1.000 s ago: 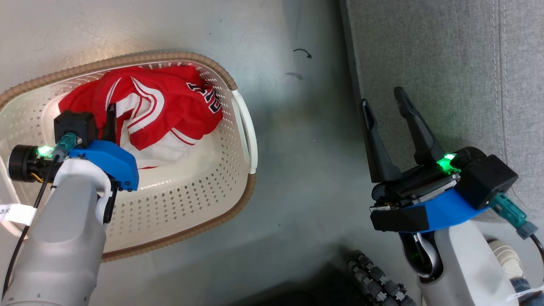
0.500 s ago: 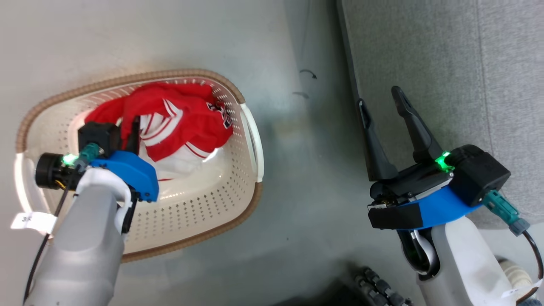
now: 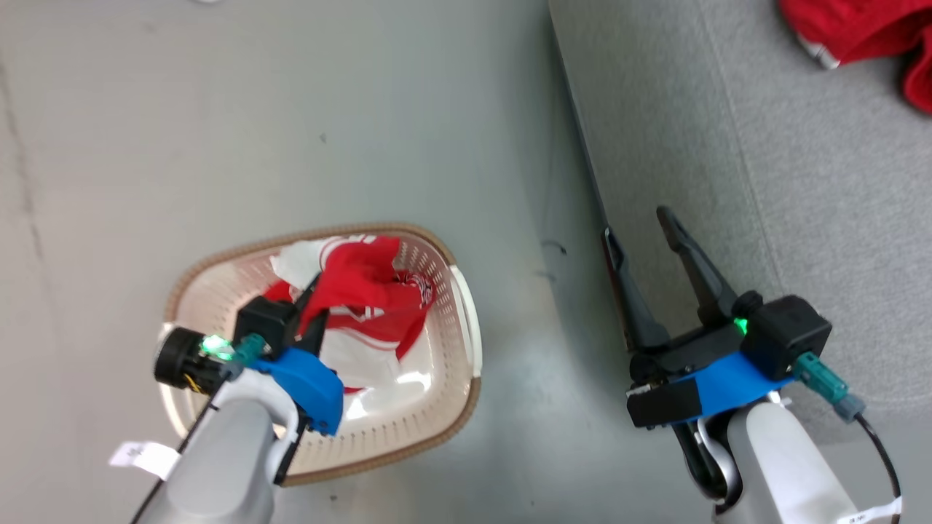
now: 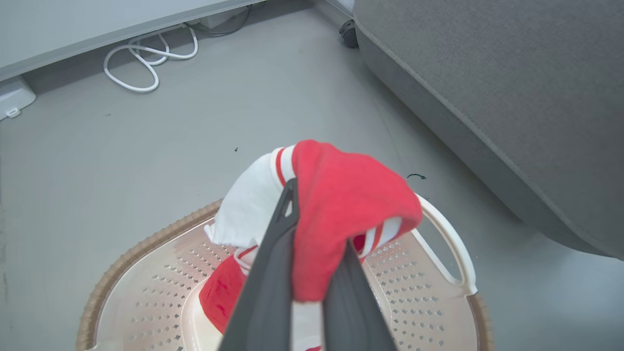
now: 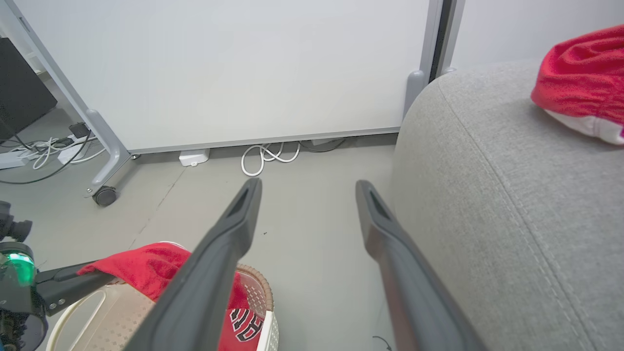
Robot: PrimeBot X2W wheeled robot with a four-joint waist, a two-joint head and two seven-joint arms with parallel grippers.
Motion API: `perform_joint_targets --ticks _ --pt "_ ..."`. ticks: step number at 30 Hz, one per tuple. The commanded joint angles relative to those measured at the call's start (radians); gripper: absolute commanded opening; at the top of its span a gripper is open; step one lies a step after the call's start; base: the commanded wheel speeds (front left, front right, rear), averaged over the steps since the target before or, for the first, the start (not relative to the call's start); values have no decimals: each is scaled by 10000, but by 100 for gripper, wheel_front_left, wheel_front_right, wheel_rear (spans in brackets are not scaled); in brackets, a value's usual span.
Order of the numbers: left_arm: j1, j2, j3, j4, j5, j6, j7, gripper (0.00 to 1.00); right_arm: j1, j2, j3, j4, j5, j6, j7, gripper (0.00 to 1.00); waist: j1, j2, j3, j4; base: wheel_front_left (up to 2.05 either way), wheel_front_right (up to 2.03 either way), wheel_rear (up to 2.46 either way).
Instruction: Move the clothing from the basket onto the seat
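Now the left gripper [image 4: 319,214] holds the jersey [image 4: 341,195]: its two dark fingers are pressed narrow on a bunched fold of red cloth, which drapes over their tips. From there the white-and-red striped part of the garment hangs down into the basket [image 3: 466,407], where its lower folds lie on the perforated bottom. In the right wrist view, black-and-white lettering shows on the red cloth just inside the braided brown rim.

The basket stands on the grey floor [image 3: 291,109], near the seat [image 3: 801,182] but apart from it, with one white handle turned toward the seat's edge.

The right gripper [image 3: 636,223] hangs over the near edge of the seat with its fingers spread wide and nothing between them.

Farther back on the seat, at the top right corner of the head view, lie the red shorts [image 3: 859,29] in a crumpled heap, a strip of white trim showing at their edge. They rest fully on the grey cushion, well apart from both grippers.

Beyond the basket, a looped white cable [image 4: 146,58] lies on the floor along the foot of a pale wall panel [image 5: 243,73].
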Motion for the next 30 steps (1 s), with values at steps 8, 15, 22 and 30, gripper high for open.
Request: perform_joint_targets --ticks 8,15,22,30 --pt "968 -71 -1314 -1505 -839 -40 -32 0 816 -10 -120 454 -276 3 104 100 2 0 -3007 1151 0 0 0" --pt "1171 114 -2045 -2420 -1418 -42 -32 0 1423 -10 -355 466 -274 3 343 100 2 0 -4224 1524 0 0 0" --pt "819 94 -2572 -3350 -2092 -42 -32 0 2148 -10 -480 222 -197 3 684 100 2 0 -5277 1932 0 0 0" --pt "-1 -94 -2872 -3665 -2566 -42 9 0 2549 -10 -452 32 -100 3 906 100 2 0 -5758 2209 0 0 0"
